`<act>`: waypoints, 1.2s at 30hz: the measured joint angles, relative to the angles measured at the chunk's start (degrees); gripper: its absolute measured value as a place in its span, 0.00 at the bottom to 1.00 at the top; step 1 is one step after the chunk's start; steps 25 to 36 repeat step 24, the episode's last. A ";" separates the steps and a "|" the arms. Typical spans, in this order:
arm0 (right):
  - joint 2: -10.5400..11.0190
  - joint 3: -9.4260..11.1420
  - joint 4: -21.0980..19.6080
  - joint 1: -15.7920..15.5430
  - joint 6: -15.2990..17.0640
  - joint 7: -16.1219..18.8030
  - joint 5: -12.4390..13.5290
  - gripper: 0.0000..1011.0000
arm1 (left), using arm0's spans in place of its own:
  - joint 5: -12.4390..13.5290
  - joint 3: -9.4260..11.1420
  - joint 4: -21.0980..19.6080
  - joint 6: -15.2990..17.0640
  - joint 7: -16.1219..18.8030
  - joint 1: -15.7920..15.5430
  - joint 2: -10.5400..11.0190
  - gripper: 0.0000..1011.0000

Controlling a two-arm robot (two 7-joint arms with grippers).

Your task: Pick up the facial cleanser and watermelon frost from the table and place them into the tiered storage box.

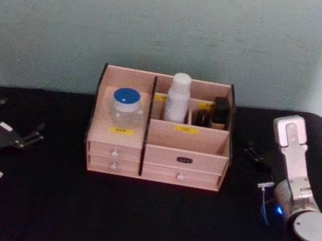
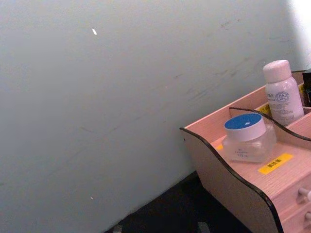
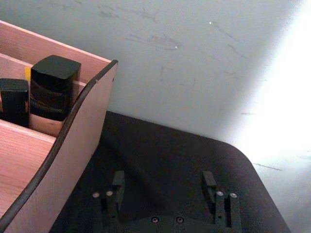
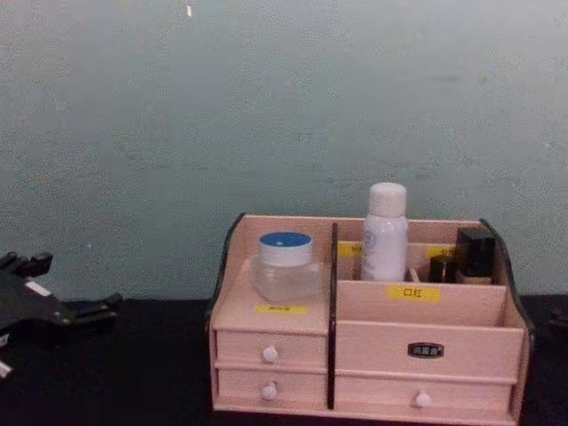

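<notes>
Storage box (image 1: pixel 156 150) centred between spread left hand (image 1: pixel 30 136), spread right hand (image 3: pixel 167 196).

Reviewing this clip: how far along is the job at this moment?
It looks finished. A blue-lidded jar sits on the left tier of the tiered storage box, and a white bottle stands in a rear compartment. Nothing is in hand: the left gripper and right gripper are open above the black table, apart from the box. Nothing seems left.

One storage box (image 1: pixel 157 151), three drawers, one jar (image 1: pixel 126 106), one white bottle (image 1: pixel 178 98), two dark containers (image 1: pixel 220 112).
</notes>
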 joint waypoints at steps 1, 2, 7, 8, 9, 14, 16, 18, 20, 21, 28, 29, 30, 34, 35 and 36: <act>0.00 0.00 0.00 0.00 0.00 0.00 0.00 0.99 | 0.00 0.00 0.00 0.00 0.00 0.00 0.00 0.99; 0.00 0.00 0.00 0.00 0.00 0.00 0.00 0.99 | 0.00 0.00 0.00 0.00 0.00 0.00 0.00 0.99; 0.00 0.00 0.00 0.00 0.00 0.00 0.00 0.99 | 0.00 0.00 0.00 0.00 0.00 0.00 0.00 0.99; 0.00 0.00 0.00 0.00 0.00 0.00 0.00 0.99 | 0.00 0.00 0.00 0.00 0.00 0.00 0.00 0.99; 0.00 0.00 0.00 0.00 0.00 0.00 0.00 0.99 | 0.00 0.00 0.00 0.00 0.00 0.00 0.00 0.99; 0.00 0.00 0.00 0.00 0.00 0.00 0.00 0.99 | 0.00 0.00 0.00 0.00 0.00 0.00 0.00 0.99; 0.00 0.00 0.00 0.00 0.00 0.00 0.00 0.99 | 0.00 0.00 0.00 0.00 0.00 0.00 0.00 0.99; 0.00 0.00 0.00 0.00 0.00 0.00 0.00 0.99 | 0.00 0.00 0.00 0.00 0.00 0.00 0.00 0.99; 0.00 0.00 0.00 0.00 0.00 0.00 0.00 0.99 | 0.00 0.00 0.00 0.00 0.00 0.00 0.00 0.99; 0.00 0.00 0.00 0.00 0.00 0.00 0.00 0.99 | 0.00 0.00 0.00 0.00 0.00 0.00 0.00 0.99; 0.00 0.00 0.00 0.00 0.00 0.00 0.00 0.99 | 0.00 0.00 0.00 0.00 0.00 0.00 0.00 0.99; 0.00 0.00 0.00 0.00 0.00 0.00 0.00 0.99 | 0.00 0.00 0.00 0.00 0.00 0.00 0.00 0.99; 0.00 0.00 0.00 0.00 0.00 0.00 0.00 0.99 | 0.00 0.00 0.00 0.00 0.00 0.00 0.00 0.99; 0.00 0.00 0.00 0.00 0.00 0.00 0.00 0.99 | 0.00 0.00 0.00 0.00 0.00 0.00 0.00 0.99; 0.00 0.00 0.00 0.00 0.00 0.00 0.00 0.99 | 0.00 0.00 0.00 0.00 0.00 0.00 0.00 0.99; 0.00 0.00 0.00 0.00 0.00 0.00 0.00 0.99 | 0.00 0.00 0.00 0.00 0.00 0.00 0.00 0.99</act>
